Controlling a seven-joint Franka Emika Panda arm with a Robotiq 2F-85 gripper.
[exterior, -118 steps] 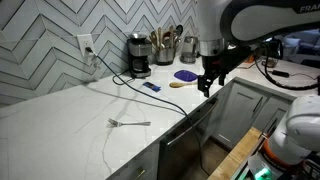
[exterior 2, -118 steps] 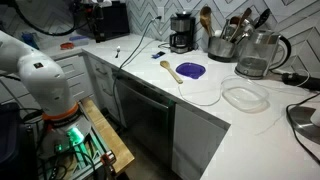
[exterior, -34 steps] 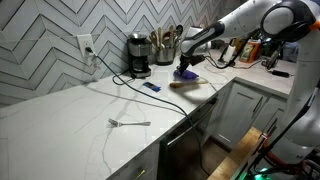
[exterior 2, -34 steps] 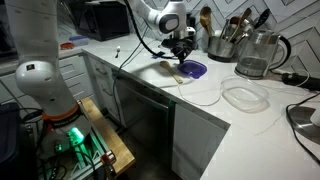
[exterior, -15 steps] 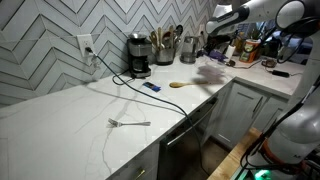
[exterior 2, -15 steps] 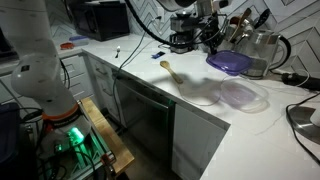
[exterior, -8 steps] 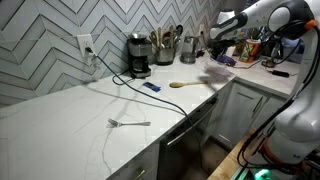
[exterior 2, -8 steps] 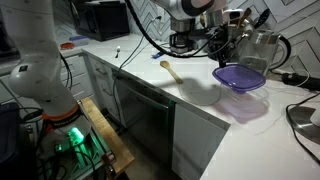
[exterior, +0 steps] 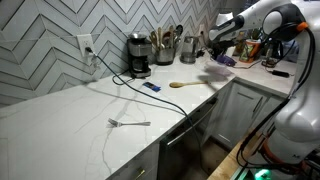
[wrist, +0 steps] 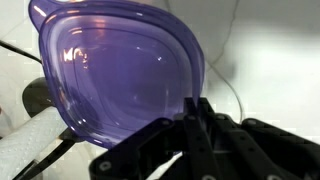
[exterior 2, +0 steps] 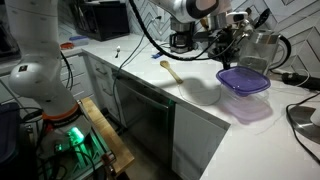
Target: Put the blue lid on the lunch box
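over the white counter (exterior 2: pixel 195 90), we see the gripper (exterior 2: pixel 229 64) clamped on one rim of the blue lid (exterior 2: pixel 243 80). the lid juts out level from the claw, long axis seemingly running away from it, and hangs just above the clear lunch box (exterior 2: pixel 252 109), apart from it. in the wrist view the lid hides the box completely, so only this exterior view shows us the gap to close.

A white marbled bench (exterior: pixel 50 120) is shown in both exterior views. At the lower centre of an exterior view a fork (exterior: pixel 130 123) is laid on it. A black cable (exterior: pixel 120 78) is trailed across it. Further right, a small blue rectangular object (exterior: pixel 150 87) and a wooden spoon (exterior: pixel 190 84) are laid. A coffee maker (exterior: pixel 139 56) and a kettle (exterior: pixel 188 48) are stood against the back wall.
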